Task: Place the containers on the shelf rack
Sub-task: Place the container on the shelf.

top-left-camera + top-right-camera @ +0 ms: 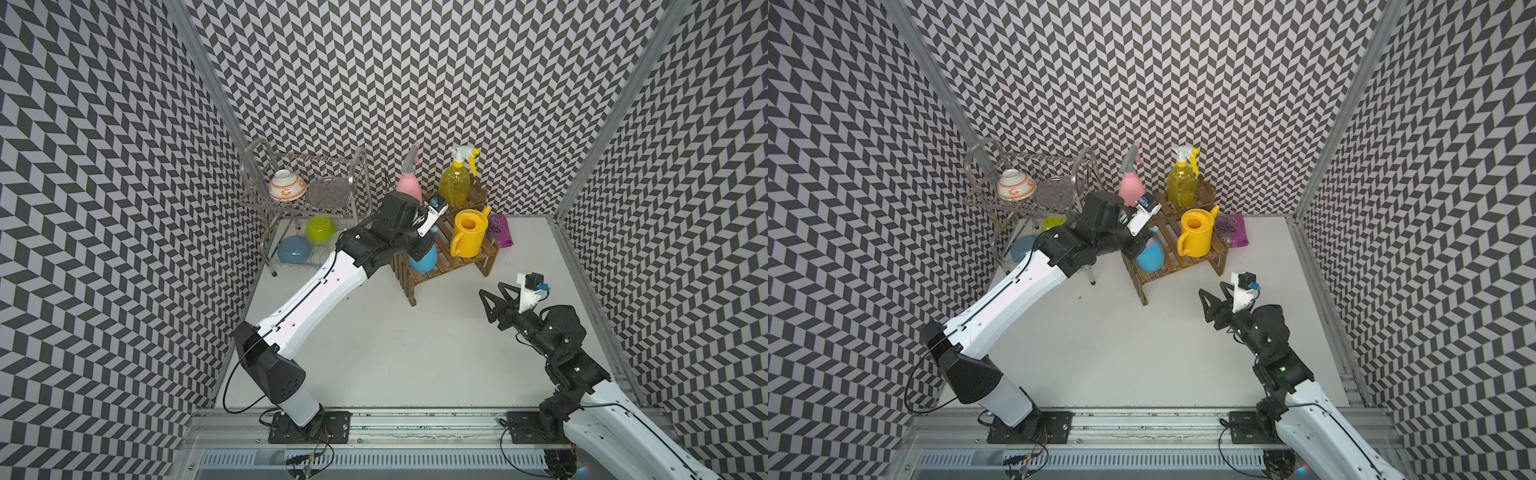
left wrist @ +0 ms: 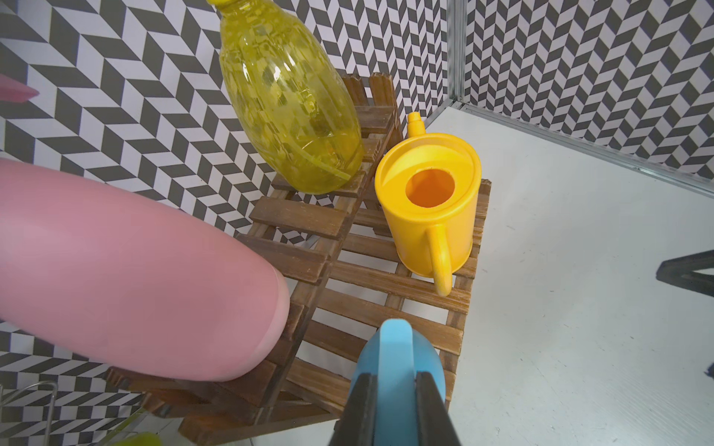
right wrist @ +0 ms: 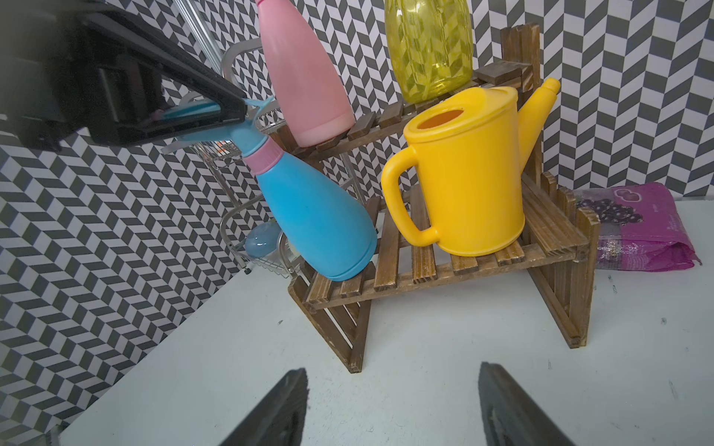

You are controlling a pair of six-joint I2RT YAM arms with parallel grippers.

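Left pincer (image 3: 233, 112) clamped narrow on the nozzle head of the blue cone-shaped plastic spray bottle (image 3: 317, 216); bottle tilted, neck leaning toward the left arm, lower edge of its base on the slats at the dish-rack end of the lower step of the brown slatted wooden shelf rack (image 1: 444, 251); in both top views the arm's wrist hides most of the bottle, and only its rounded body shows (image 1: 1150, 258). Pink cone-shaped spray bottle with grey nozzle (image 1: 409, 187) upright on the upper step, at the end nearer the silver wire dish rack (image 1: 332, 203); translucent yellow trigger sprayer (image 1: 455, 185) upright at the other end of the same step, well apart from the pink one. Yellow plastic watering can (image 1: 469, 237) upright on the lower step, beside the blue bottle but not touching it; handle toward the blue bottle, spout toward the purple plastic packet (image 1: 500, 230) lying on the white counter (image 1: 395, 340) just beside the shelf rack. Right pincer (image 1: 491, 289) held wide and empty above the counter, near the front of the shelf rack, touching nothing. Dish rack holds a white-orange bowl (image 1: 286, 186) on top; green bowl (image 1: 321, 227) and blue bowl (image 1: 294, 249) below.
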